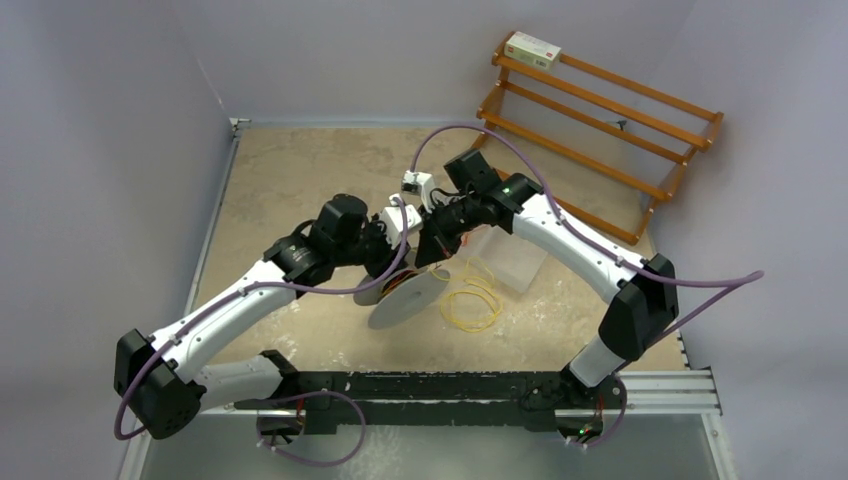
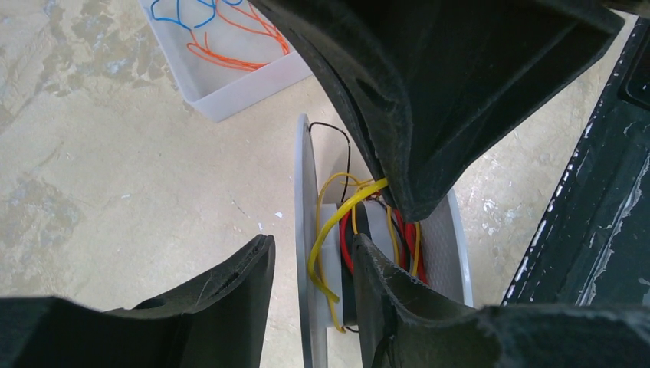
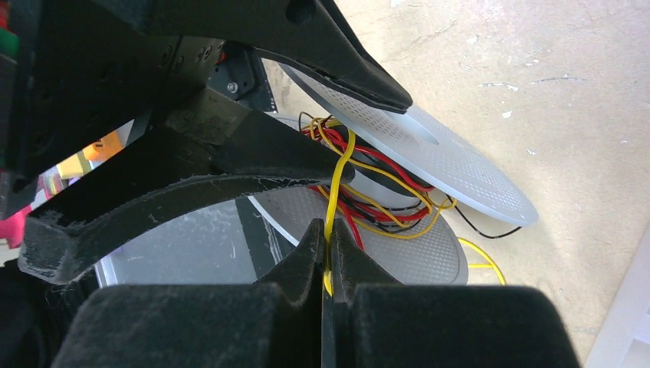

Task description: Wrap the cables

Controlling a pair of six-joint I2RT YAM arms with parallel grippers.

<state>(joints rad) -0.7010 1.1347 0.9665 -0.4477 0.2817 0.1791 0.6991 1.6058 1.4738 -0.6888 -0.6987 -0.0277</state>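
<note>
Right fingers are pressed fully together and pinch the yellow cable at their tips, lower centre of the right wrist view. The strand runs in a slack curve from the pinch up into the spool. Left fingers stand partly apart and grip nothing. At the bottom of the left wrist view, one sits outside the spool's left flange and the other between the two flanges, close by the hub, with a narrow gap on either side of the flange. The hub carries turns of yellow cable mixed with red and black wires. In the overhead view the spool sits tilted at frame centre with both arms meeting over it. The rest of the yellow cable lies in loose loops on the counter, just right of the spool. The clear tray is right of centre, just beyond the loops. The left wrist view shows it at upper left, with blue and orange wires inside. A wooden rack stands at upper right, with a small box on its top rail.
</note>
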